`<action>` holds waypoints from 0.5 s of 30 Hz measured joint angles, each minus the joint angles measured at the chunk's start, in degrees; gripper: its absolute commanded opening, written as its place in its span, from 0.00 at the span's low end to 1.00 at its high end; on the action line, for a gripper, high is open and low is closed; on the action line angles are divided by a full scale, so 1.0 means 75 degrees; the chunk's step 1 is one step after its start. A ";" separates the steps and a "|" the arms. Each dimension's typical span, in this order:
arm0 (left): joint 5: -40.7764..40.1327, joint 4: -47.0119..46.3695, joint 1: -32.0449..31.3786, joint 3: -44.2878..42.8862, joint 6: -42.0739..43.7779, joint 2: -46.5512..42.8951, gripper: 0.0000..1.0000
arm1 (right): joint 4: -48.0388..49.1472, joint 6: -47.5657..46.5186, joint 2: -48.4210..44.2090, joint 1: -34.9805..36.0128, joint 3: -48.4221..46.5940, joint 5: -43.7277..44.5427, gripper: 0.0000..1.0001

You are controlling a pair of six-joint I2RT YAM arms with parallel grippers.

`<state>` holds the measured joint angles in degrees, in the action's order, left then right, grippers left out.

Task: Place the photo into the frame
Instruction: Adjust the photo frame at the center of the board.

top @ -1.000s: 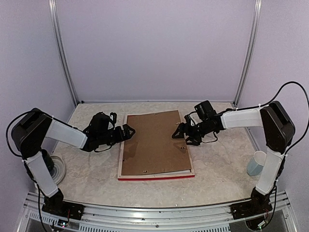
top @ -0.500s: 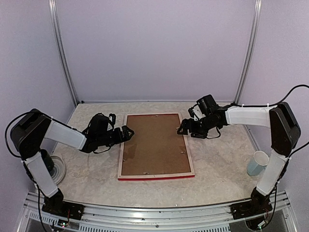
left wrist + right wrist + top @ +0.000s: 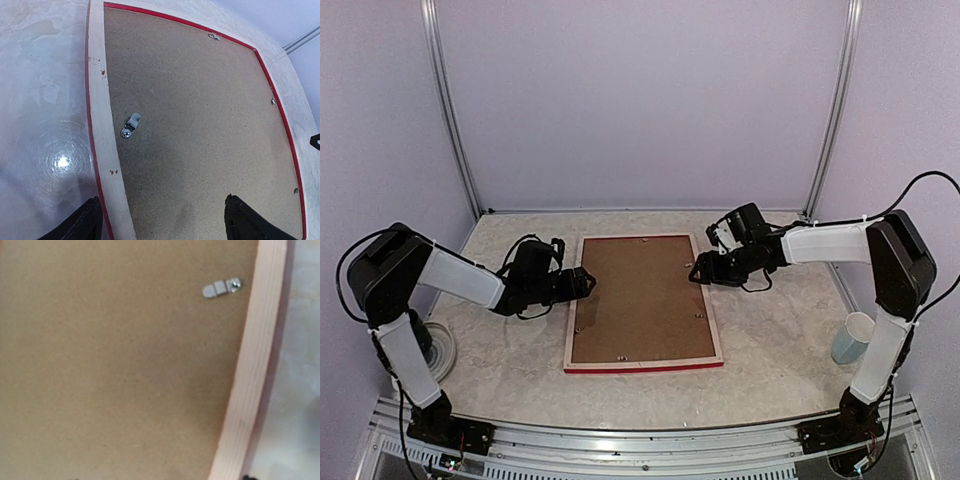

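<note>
Your left gripper [image 3: 584,283] has its jaws apart, astride the nearest rail of the frame [image 3: 102,125], which lies face down between both grippers. Your right gripper [image 3: 698,270] is part open over the frame's right rail. The photo is out of sight, probably under the backing board [image 3: 640,300]. Just ahead of the left gripper, the turn clip [image 3: 130,126] looks half swung. Nudge it slowly, keeping the board flat.
</note>
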<state>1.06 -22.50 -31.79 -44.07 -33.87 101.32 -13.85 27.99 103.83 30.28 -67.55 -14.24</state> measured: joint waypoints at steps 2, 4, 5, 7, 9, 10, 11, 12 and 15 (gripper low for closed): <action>-0.0003 0.0012 -0.0026 -0.0052 0.0090 0.0099 0.71 | 0.0207 -0.0023 0.0090 0.0000 0.0149 -0.0006 0.64; -0.0067 0.0035 -0.0052 -0.0070 0.0160 0.0169 0.67 | 0.0379 -0.0044 0.0178 0.0000 0.0332 -0.0020 0.62; -0.0093 0.0061 -0.0061 -0.0099 0.0184 0.0210 0.64 | 0.0443 -0.0052 0.0216 0.0000 0.0437 -0.0041 0.61; -0.0154 0.0154 -0.0093 -0.0207 0.0274 0.0329 0.60 | 0.0589 -0.0064 0.0242 0.0000 0.0676 -0.0111 0.58; -0.0286 0.0242 -0.0140 -0.0309 0.0353 0.0446 0.59 | 0.0816 -0.0090 0.0224 -0.0015 0.0854 -0.0143 0.55; -0.0338 0.0265 -0.0154 -0.0335 0.0385 0.0487 0.59 | 0.0898 -0.0099 0.0210 -0.0020 0.0909 -0.0152 0.53; -0.0396 0.0283 -0.0175 -0.0361 0.0420 0.0527 0.59 | 0.1011 -0.0114 0.0187 -0.0026 0.0994 -0.0152 0.51; -0.0446 0.0321 -0.0201 -0.0385 0.0443 0.0551 0.58 | 0.1110 -0.0128 0.0157 -0.0035 0.1072 -0.0154 0.49; -0.0638 0.0391 -0.0297 -0.0446 0.0527 0.0603 0.58 | 0.1346 -0.0143 0.0047 -0.0061 0.1317 -0.0154 0.46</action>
<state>-3.73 -19.57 -34.02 -47.42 -29.91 105.84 -3.75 26.92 104.18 29.82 -57.67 -15.40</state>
